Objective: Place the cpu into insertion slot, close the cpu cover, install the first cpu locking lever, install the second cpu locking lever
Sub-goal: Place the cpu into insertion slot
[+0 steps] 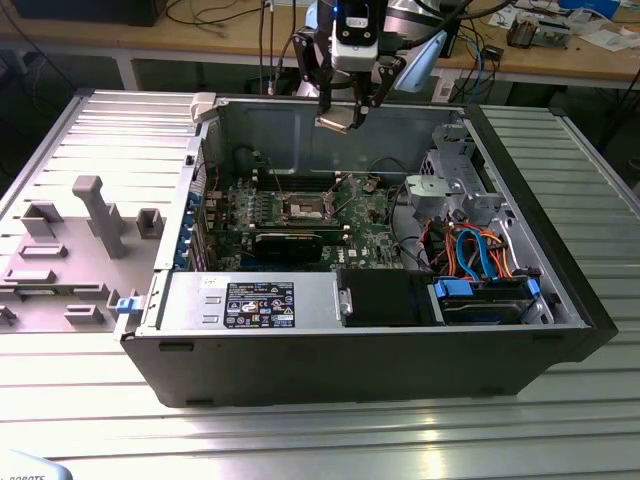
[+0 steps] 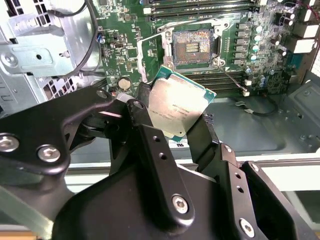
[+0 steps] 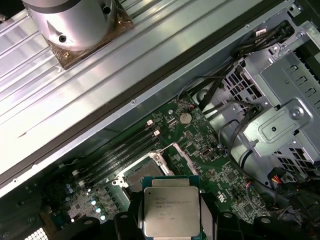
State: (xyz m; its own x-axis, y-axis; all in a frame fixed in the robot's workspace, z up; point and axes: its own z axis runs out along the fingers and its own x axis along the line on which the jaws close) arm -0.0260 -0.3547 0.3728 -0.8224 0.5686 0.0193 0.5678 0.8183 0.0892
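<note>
My gripper [image 1: 345,112] hangs above the open computer case, shut on the cpu [image 1: 337,122], a small square chip with a dull silvery top. In the second wrist view the cpu [image 2: 177,110] [image 3: 171,206] sits tilted between the black fingers [image 2: 210,127]. The insertion slot [image 2: 192,44] lies uncovered below it on the green motherboard [image 2: 125,45], with a dark centre and a silvery rim. The slot [image 1: 305,207] is some way beneath the gripper, and the cpu partly hides it [image 3: 137,175] in the first wrist view. I cannot tell the cpu cover or the locking levers apart from the metal around the socket.
Long black memory slots [image 2: 200,7] flank the socket. A black graphics card [image 1: 290,242] lies in front of it. A grey drive cage [image 1: 450,190] with orange and blue cables [image 1: 480,250] fills the exterior view's right. The case walls [image 1: 330,345] ring the board. A grey fixture block [image 1: 90,220] sits outside.
</note>
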